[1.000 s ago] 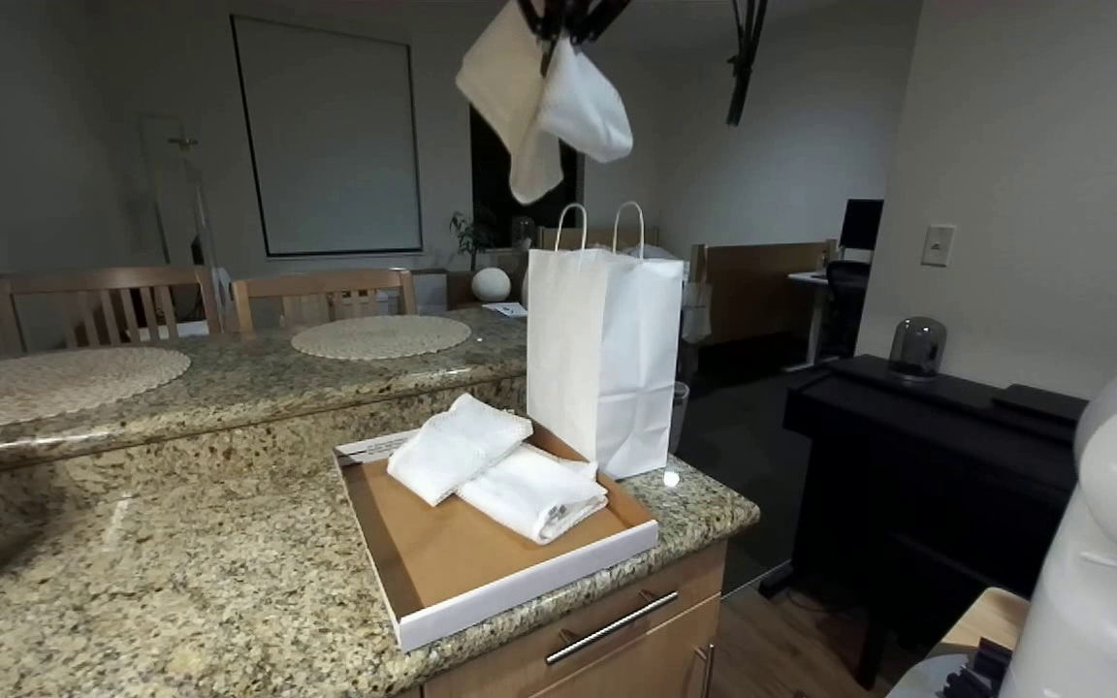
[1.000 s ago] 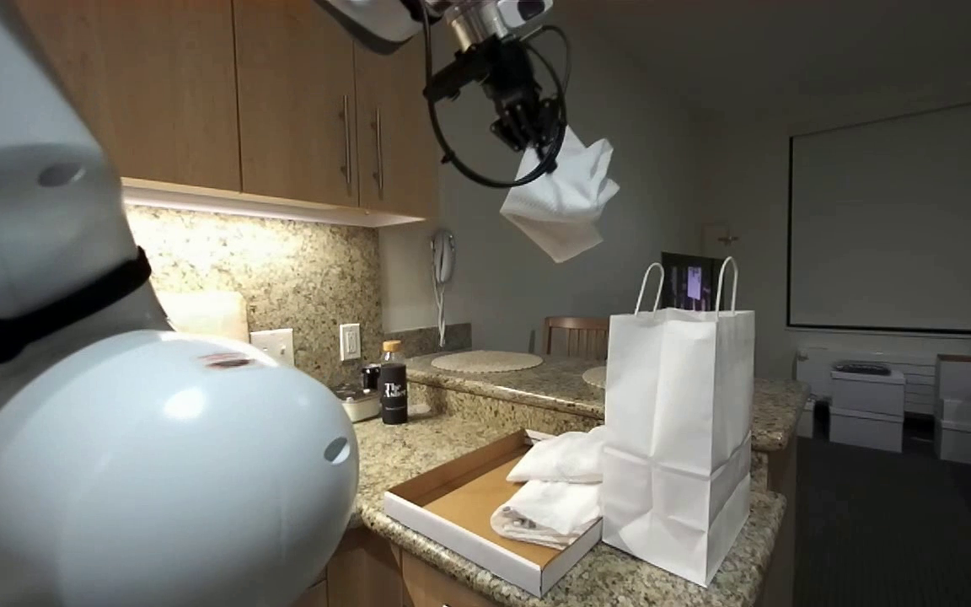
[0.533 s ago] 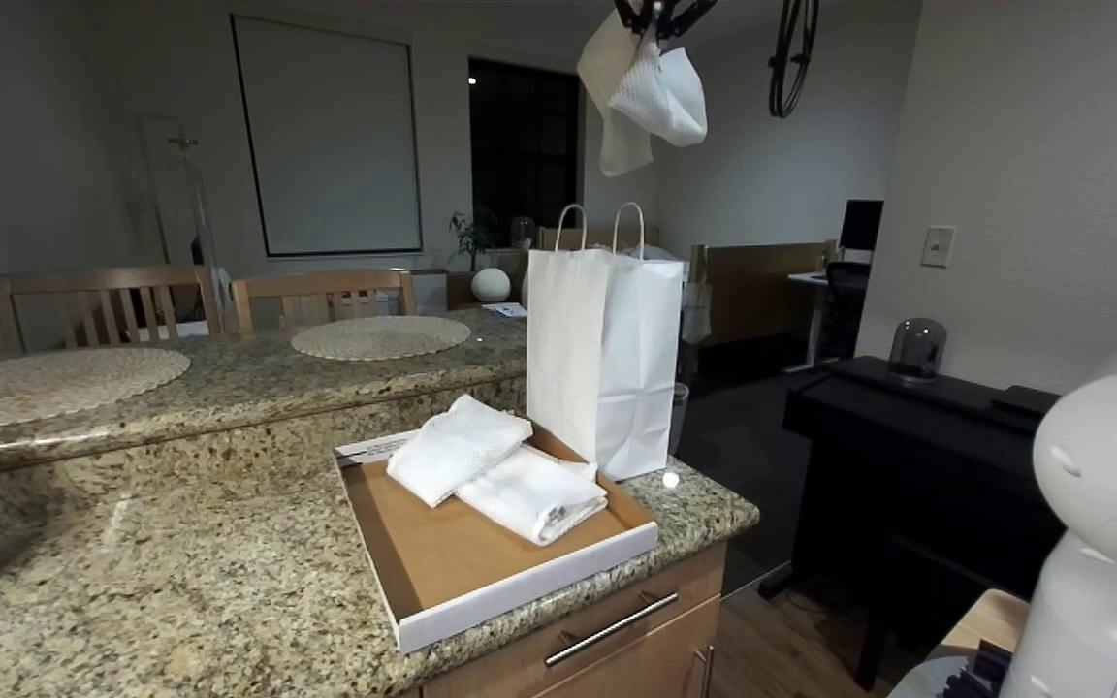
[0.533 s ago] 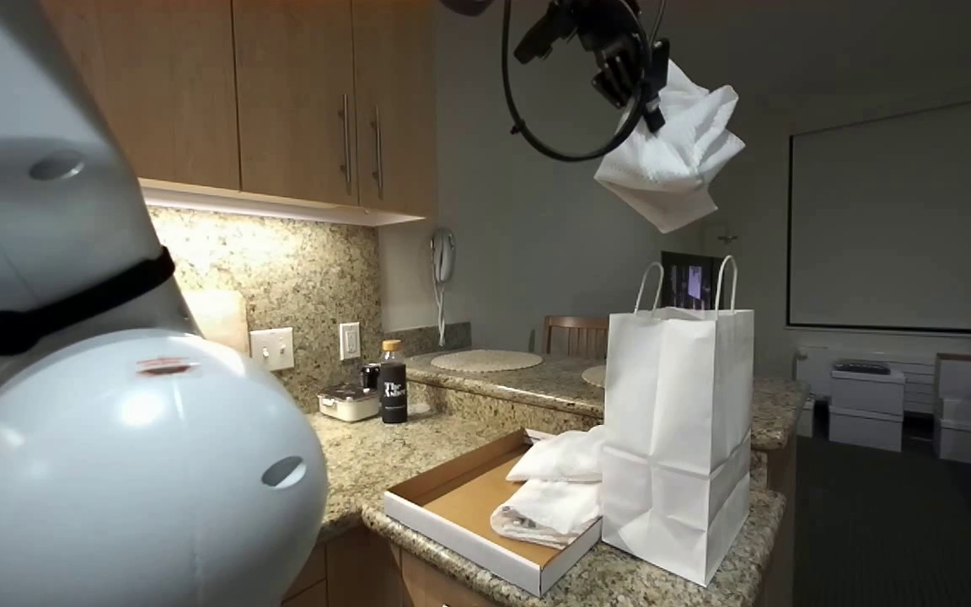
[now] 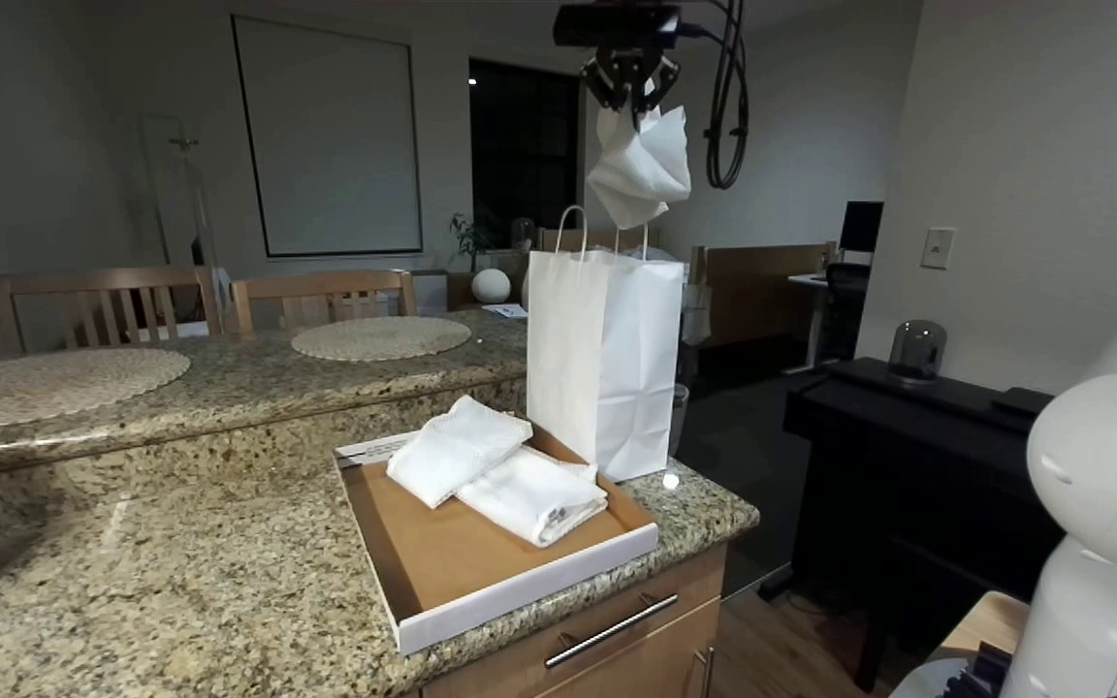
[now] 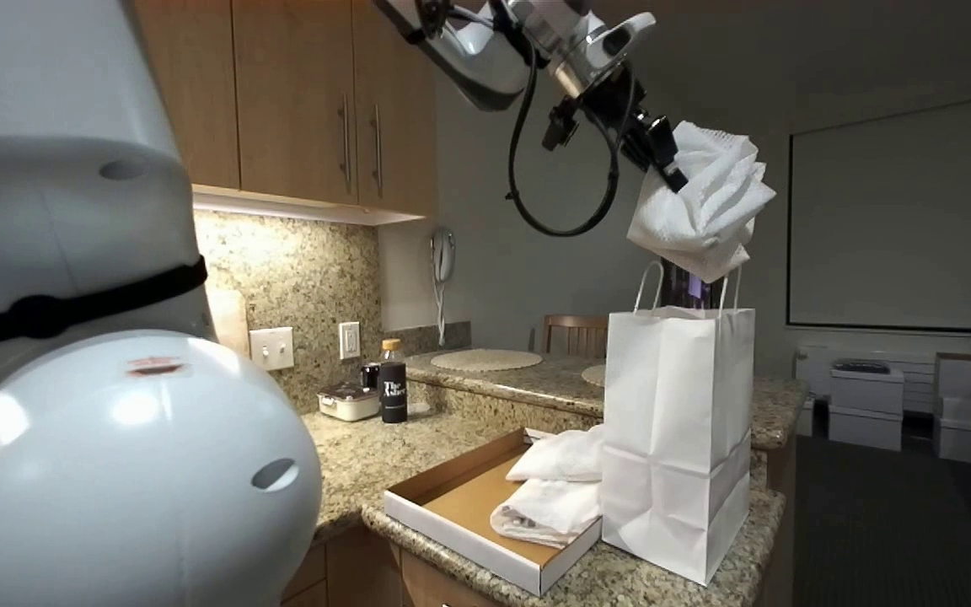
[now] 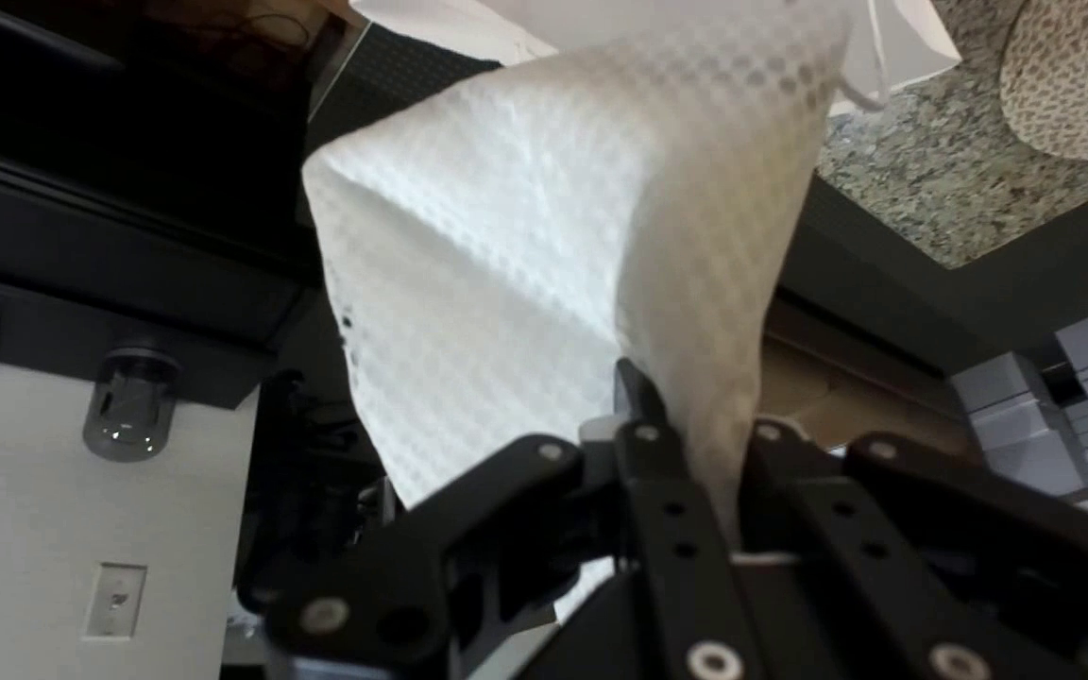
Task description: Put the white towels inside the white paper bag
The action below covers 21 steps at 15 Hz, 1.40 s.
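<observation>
Sinking lower, the black jointed gripper (image 5: 638, 109) is pinching a rumpled white towel (image 5: 642, 173) above the tall white paper bag (image 5: 607, 368) (two folded white towels (image 5: 498, 473) lying beside it).

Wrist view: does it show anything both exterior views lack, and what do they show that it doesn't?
Only the wrist view: nothing extra that I can make out, just a close-up of the held white towel between the fingers.
Only the exterior views: the cardboard tray, the two folded white towels in it and the dark bottle.
Shared: held white towel, fingers, white paper bag, round placemat, granite counter.
</observation>
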### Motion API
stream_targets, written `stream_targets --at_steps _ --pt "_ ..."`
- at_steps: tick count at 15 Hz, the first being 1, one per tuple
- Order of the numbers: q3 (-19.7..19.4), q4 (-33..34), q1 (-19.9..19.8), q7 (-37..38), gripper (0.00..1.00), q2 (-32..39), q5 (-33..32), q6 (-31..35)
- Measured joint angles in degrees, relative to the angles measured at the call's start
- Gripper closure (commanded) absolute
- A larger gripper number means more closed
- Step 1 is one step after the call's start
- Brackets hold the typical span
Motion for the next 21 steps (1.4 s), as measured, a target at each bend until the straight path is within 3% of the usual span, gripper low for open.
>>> stream_targets --at_steps 4,10,17,21 --pt "2.3 0.3 4.6 7.5 0.97 1.8 -6.6 -3.4" --pt "1.0 2.1 9.1 8.0 0.97 4.9 -4.1 -3.2" --pt "-8.9 -0.1 8.1 5.2 0.97 5.8 17.7 8.7" --pt "-14.1 -3.9 6.3 0.5 0.97 5.8 31.1 11.9"
